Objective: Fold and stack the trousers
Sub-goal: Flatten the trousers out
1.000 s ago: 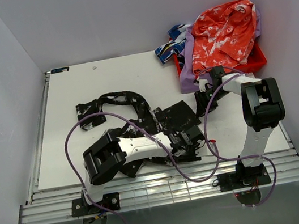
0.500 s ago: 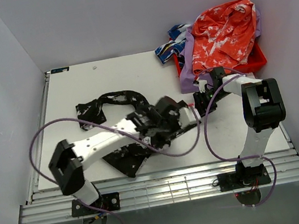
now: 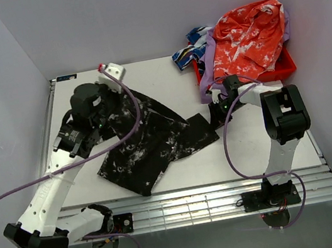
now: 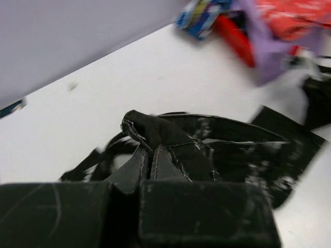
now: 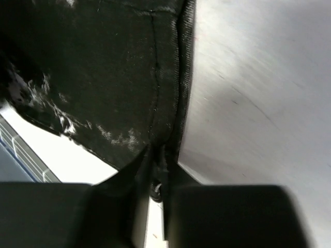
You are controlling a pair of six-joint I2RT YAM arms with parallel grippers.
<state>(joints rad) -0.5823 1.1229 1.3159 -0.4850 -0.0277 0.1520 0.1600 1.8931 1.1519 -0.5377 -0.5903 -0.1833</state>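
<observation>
Left gripper point(image 4: 147, 157) clamps the trousers point(image 3: 150, 142) upper left; right gripper point(image 5: 158, 161) pinches their right-hand edge. Limp, light cloth: hold the seams.

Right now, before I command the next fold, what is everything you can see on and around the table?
trousers: one, black with white splatter, spread across the table's middle, pinched by both grippers
orange-red garment: one, orange-red with white speckles, on top of the pile at the far right
purple cloth: one, lilac, hanging down the pile's left side
patterned cloth: one, blue and white, at the pile's far-left edge
red tub: one, red, under the pile
table: one, white
cables: two, purple, one looping from each arm
left gripper: one, black, shut on a fold of the trousers, far left
right gripper: one, black, shut on the trousers' edge, beside the pile
</observation>
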